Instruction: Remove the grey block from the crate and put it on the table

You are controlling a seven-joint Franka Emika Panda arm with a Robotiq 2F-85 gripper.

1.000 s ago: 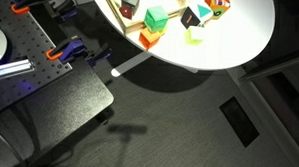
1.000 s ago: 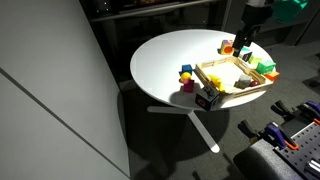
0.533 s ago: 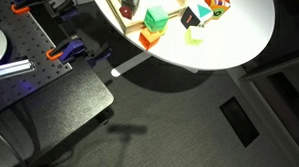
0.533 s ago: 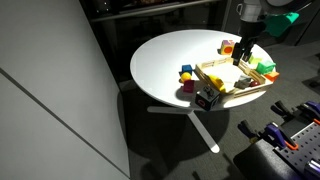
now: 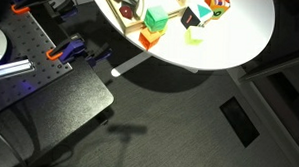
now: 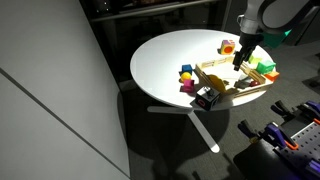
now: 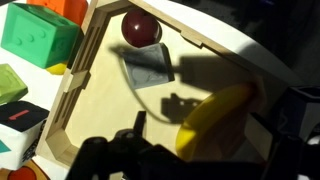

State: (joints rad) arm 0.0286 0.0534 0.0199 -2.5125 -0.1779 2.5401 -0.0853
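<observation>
In the wrist view the grey block lies on the floor of the light wood crate, just below a dark red ball and left of a yellow banana-shaped toy. My gripper hangs over the crate with its dark fingers spread and nothing between them, nearer the yellow toy than the grey block. In an exterior view the gripper is low over the crate on the round white table.
Outside the crate are a green block, a pale green block and a black block. An exterior view shows green, orange, dark teal-faced and yellow-green blocks near the table edge.
My gripper has come down from above the table's far side and moved in over the crate. The blocks have not moved.
</observation>
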